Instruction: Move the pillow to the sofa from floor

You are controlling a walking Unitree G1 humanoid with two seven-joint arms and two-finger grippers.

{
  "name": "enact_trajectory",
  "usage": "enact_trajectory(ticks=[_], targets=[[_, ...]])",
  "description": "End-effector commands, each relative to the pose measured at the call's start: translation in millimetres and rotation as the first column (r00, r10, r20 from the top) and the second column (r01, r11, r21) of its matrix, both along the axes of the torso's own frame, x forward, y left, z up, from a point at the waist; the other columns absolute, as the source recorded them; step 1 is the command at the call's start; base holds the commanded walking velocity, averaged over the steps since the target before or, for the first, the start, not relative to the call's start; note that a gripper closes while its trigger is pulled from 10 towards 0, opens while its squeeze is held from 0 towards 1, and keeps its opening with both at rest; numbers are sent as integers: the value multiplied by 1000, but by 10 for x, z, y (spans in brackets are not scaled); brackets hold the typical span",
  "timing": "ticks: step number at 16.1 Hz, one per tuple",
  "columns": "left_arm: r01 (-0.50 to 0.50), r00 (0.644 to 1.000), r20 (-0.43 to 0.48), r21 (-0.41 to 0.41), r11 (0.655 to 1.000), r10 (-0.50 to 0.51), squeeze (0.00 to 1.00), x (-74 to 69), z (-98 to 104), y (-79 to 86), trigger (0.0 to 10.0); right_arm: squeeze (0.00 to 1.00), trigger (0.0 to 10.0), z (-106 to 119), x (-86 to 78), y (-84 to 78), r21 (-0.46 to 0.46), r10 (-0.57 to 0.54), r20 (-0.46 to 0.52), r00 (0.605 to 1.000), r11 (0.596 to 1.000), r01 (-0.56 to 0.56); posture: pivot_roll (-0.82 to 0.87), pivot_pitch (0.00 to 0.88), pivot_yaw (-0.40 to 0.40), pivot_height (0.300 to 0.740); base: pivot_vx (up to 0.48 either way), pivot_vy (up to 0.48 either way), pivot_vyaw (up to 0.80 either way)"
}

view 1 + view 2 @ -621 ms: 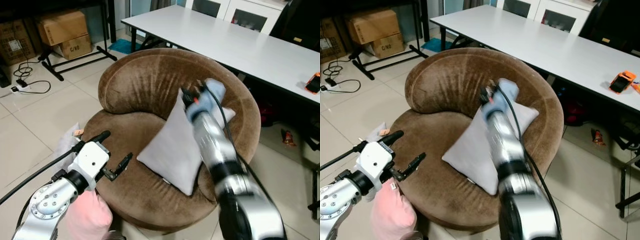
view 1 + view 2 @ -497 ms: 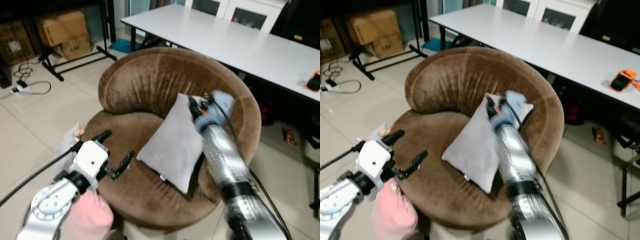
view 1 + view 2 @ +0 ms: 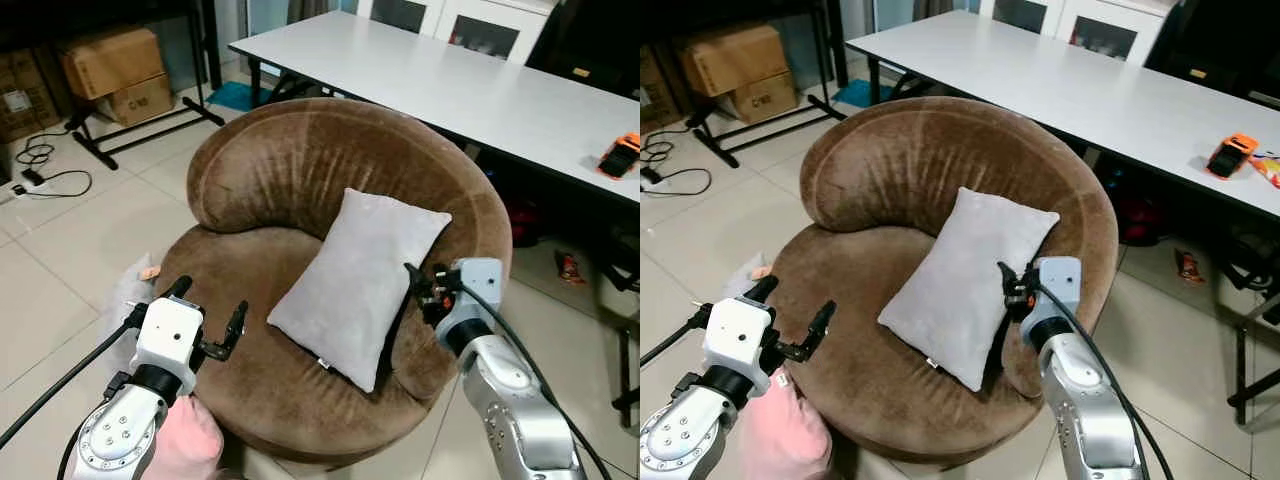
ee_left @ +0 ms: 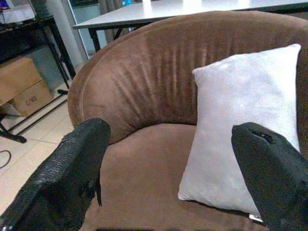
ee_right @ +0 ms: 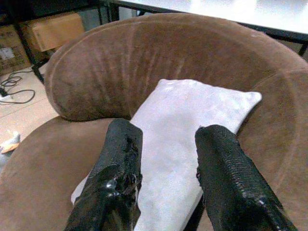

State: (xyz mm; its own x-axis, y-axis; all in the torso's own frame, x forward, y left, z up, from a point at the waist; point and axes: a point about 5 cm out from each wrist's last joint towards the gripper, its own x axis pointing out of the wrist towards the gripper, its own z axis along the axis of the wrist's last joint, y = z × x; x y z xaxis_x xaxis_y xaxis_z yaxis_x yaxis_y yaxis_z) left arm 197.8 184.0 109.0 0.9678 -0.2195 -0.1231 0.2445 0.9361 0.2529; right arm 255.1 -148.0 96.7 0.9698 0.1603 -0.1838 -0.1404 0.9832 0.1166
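The grey pillow (image 3: 360, 275) lies on the seat of the round brown sofa (image 3: 290, 150), its top leaning against the backrest. My right gripper (image 3: 418, 290) hovers at the pillow's right edge, over the sofa's right rim. It is open, and in the right wrist view the pillow (image 5: 178, 125) shows beyond the bare gap between its fingers (image 5: 120, 159). My left gripper (image 3: 212, 305) hangs open over the seat's front left edge, apart from the pillow (image 4: 245, 120).
A long white table (image 3: 450, 80) stands behind and right of the sofa, with an orange device (image 3: 618, 155) on it. Cardboard boxes (image 3: 105, 60) and a cable (image 3: 45, 180) lie at the far left. A pink object (image 3: 185, 445) sits below my left arm.
My right arm has drawn back from the pillow's top corner down to the sofa's right rim. The pillow stays on the seat. The left gripper has barely moved.
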Motion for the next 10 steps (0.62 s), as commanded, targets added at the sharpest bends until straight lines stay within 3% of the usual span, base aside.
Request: enact_trajectory(ticks=[1,10], targets=[[1,1000,5,0,1000,-1,0,7,7,-33,10000,0,10000,44,7,-46,-23,-17,6,1000,1000,17,44,0,-72,740,0,0,0],[-50,998,23,15,999,50,0,-13,11,-12,10000,0,10000,57,-8,-56,-55,-14,-44,999,998,12,57,0,-91,740,-202,0,0]])
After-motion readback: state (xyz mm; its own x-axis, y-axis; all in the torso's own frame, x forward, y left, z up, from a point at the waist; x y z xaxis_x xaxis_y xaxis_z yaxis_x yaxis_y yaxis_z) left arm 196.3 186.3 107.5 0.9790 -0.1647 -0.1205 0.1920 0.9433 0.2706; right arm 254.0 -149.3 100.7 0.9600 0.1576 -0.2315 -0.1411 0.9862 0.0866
